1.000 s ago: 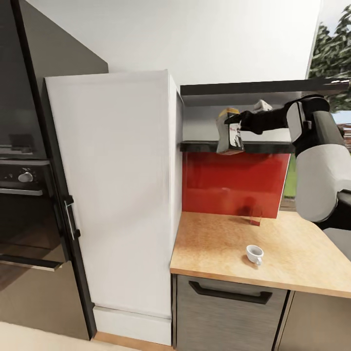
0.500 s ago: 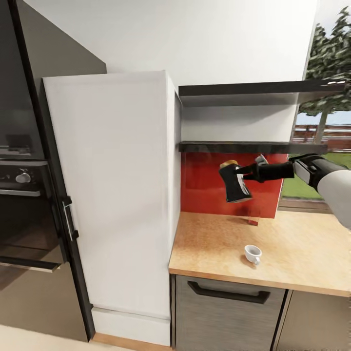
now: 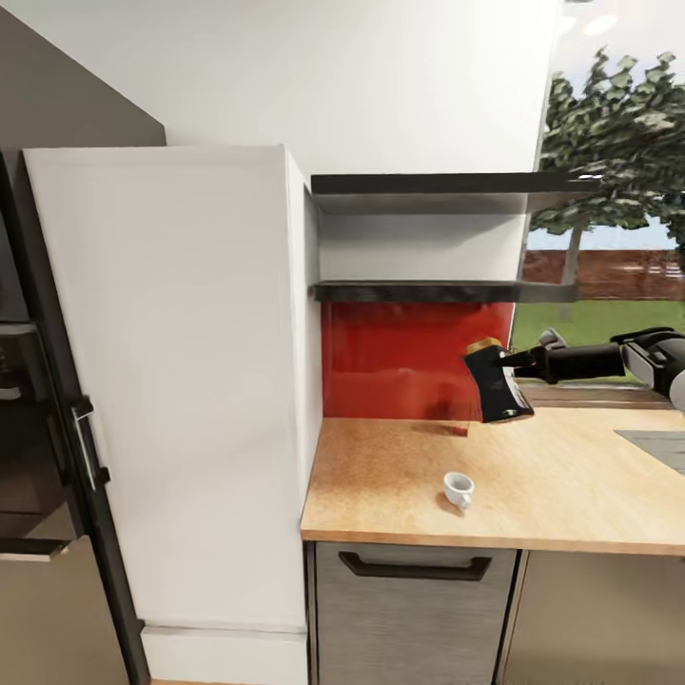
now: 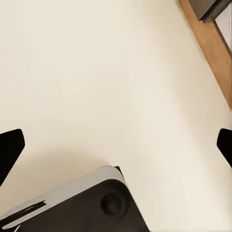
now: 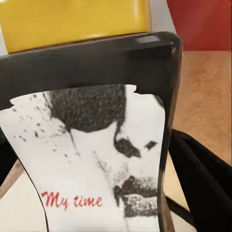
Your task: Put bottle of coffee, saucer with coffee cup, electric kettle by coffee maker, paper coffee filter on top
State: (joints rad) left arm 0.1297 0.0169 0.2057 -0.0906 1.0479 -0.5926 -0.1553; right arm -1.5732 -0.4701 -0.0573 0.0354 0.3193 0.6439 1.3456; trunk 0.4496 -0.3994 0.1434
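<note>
Because the bottle of coffee [image 3: 497, 383] must end up beside the coffee maker, the right tool [image 3: 518, 360] grips it near its yellow lid, holding it tilted in mid-air above the worktop [image 3: 571, 485], clear of the coffee cup [image 3: 459, 489] and below the kitchen shelf [image 3: 419, 290].

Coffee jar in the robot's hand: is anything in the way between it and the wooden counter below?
Nothing visible. The right gripper holds the bottle of coffee in the air over bare kitchen countertop. The coffee cup sits nearer the front edge, off to one side.
</note>
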